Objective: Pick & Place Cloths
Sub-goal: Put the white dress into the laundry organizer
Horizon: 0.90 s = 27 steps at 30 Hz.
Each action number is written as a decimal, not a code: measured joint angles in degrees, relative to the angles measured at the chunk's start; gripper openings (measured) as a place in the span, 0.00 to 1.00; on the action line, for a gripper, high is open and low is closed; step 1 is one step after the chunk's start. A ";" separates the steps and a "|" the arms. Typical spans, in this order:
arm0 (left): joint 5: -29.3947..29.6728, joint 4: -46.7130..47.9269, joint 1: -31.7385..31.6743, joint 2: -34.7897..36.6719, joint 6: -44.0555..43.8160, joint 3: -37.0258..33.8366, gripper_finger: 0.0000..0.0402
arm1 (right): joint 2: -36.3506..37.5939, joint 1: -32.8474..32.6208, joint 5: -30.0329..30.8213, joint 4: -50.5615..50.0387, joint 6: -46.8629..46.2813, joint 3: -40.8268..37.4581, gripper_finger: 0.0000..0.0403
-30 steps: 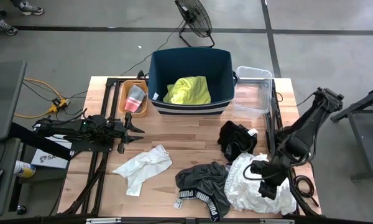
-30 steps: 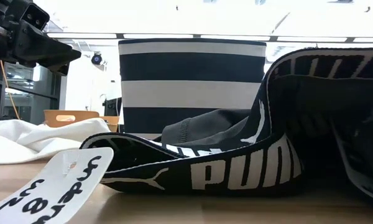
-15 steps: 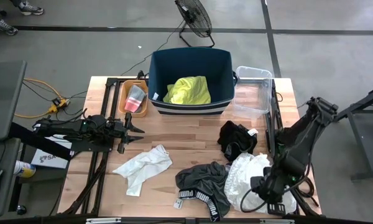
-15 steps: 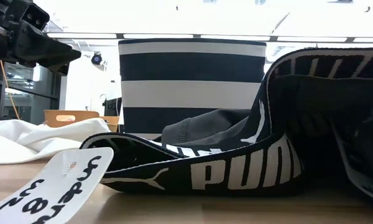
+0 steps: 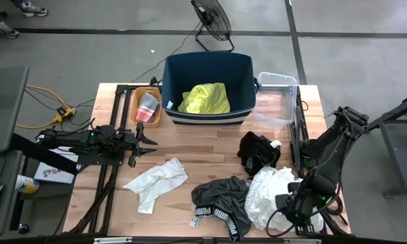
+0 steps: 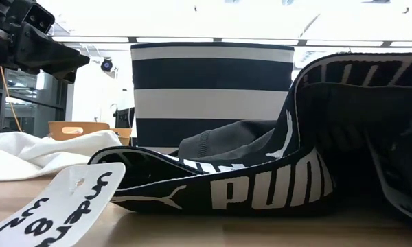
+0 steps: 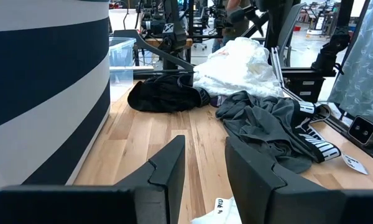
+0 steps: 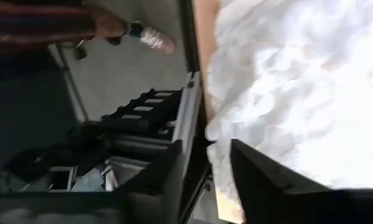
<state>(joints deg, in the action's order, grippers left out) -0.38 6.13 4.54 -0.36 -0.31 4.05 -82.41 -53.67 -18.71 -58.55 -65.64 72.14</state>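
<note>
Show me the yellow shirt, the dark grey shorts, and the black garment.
yellow shirt (image 5: 205, 99), high view, middle of the crumpled fabric in the bin.
dark grey shorts (image 5: 225, 196), high view, grey fabric above the waistband.
black garment (image 5: 258, 150), high view, centre of the pile.

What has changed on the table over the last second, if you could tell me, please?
The right hand has moved from the middle of the white cloth toward its near-right edge, at the table's front corner. Its fingers stand apart over the cloth, gripping nothing. The left hand, the shorts, the other cloths and the bin stayed put.
</note>
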 joint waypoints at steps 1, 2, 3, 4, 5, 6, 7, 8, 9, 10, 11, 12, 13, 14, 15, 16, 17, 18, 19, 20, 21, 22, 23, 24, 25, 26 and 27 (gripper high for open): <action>0.00 0.00 -0.02 0.01 0.00 0.00 0.28 | 0.00 0.02 1.00 -0.76 -0.21 0.00 0.39; 0.00 -0.01 0.00 0.02 0.01 0.00 0.28 | 0.00 0.02 1.94 -1.59 -0.35 0.00 0.44; -0.01 0.00 -0.01 0.00 0.00 0.00 0.28 | 0.00 0.05 2.84 -2.55 -0.36 0.00 0.48; -0.01 0.00 0.00 0.00 0.02 0.00 0.28 | 0.00 0.05 3.68 -3.61 -0.38 0.00 0.53; 0.00 0.00 0.00 0.00 0.02 0.00 0.28 | 0.00 0.02 4.35 -4.67 -0.40 0.00 0.58; 0.00 0.00 0.00 0.02 0.02 0.00 0.28 | 0.00 0.02 4.82 -5.53 -0.40 0.00 0.62; 0.00 0.00 -0.02 0.00 0.02 0.00 0.28 | 0.00 0.02 5.08 -6.20 -0.40 0.00 0.66; -0.01 0.00 -0.02 0.01 0.01 0.00 0.28 | 0.00 0.02 5.23 -6.62 -0.42 0.00 0.70; 0.00 0.00 -0.02 0.00 0.02 0.00 0.28 | 0.00 0.02 5.24 -7.14 -0.42 0.00 0.73; 0.00 0.00 0.00 0.00 0.02 0.00 0.28 | 0.00 0.02 5.25 -7.81 -0.37 0.00 0.76; 0.00 0.00 0.00 0.00 0.02 0.00 0.28 | -0.07 0.02 5.30 -8.67 -0.25 0.00 0.79; 0.00 -0.01 -0.01 0.00 0.00 0.00 0.28 | -0.21 0.02 5.32 -9.72 -0.16 0.00 0.82; 0.00 0.00 -0.01 0.01 0.01 0.00 0.28 | -0.36 -0.08 5.58 -10.90 -0.14 0.00 0.84; 0.00 0.00 0.00 0.00 0.01 0.00 0.28 | -0.42 -0.39 6.48 -11.72 -0.14 -0.12 0.86; 0.00 0.00 -0.02 0.01 0.00 0.00 0.28 | -0.44 -0.67 7.50 -11.82 -0.14 -0.49 0.87; 0.00 0.00 0.00 0.00 0.02 0.00 0.28 | -0.42 -0.77 8.54 -11.70 -0.12 -0.97 0.89; 0.00 -0.02 -0.02 0.00 0.02 0.00 0.28 | -0.42 -0.80 9.49 -11.30 -0.12 -1.64 0.90; 0.00 0.00 -0.02 0.00 0.02 0.00 0.28 | -0.42 -0.79 9.83 -10.86 -0.12 -2.37 0.90; 0.00 -0.01 -0.01 0.01 0.01 0.00 0.28 | -0.42 -0.79 9.78 -10.29 -0.11 -3.28 0.91; 0.00 0.00 -0.02 0.00 0.00 0.00 0.28 | -0.42 -0.75 9.57 -9.89 -0.12 -4.18 0.91; -0.01 0.00 -0.01 0.00 0.02 0.00 0.28 | -0.42 -0.74 9.51 -9.40 -0.20 -5.16 0.91; -0.01 -0.02 -0.01 0.01 0.01 0.00 0.28 | -0.42 -0.74 9.71 -8.81 -0.49 -6.30 0.91; -0.01 -0.02 -0.01 0.00 0.01 0.00 0.28 | -0.40 -0.76 9.72 -7.87 -0.58 -7.48 0.91; 0.00 -0.01 -0.02 0.01 0.01 0.00 0.28 | -0.34 -0.76 9.66 -6.35 -0.55 -8.79 0.91; -0.01 -0.01 -0.01 0.01 0.01 0.00 0.28 | -0.27 -0.76 9.63 -4.49 -0.54 -9.95 0.91; -0.01 -0.01 -0.01 0.01 0.01 0.00 0.28 | -0.17 -0.76 9.64 -2.68 -0.53 -11.12 0.91; 0.00 -0.02 0.00 0.02 0.01 0.00 0.28 | -0.09 -0.76 9.60 -0.84 -0.53 -12.31 0.91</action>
<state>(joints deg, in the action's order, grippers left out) -0.38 6.11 4.54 -0.34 -0.30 4.05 -82.50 -54.43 -9.10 -59.38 -66.17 59.83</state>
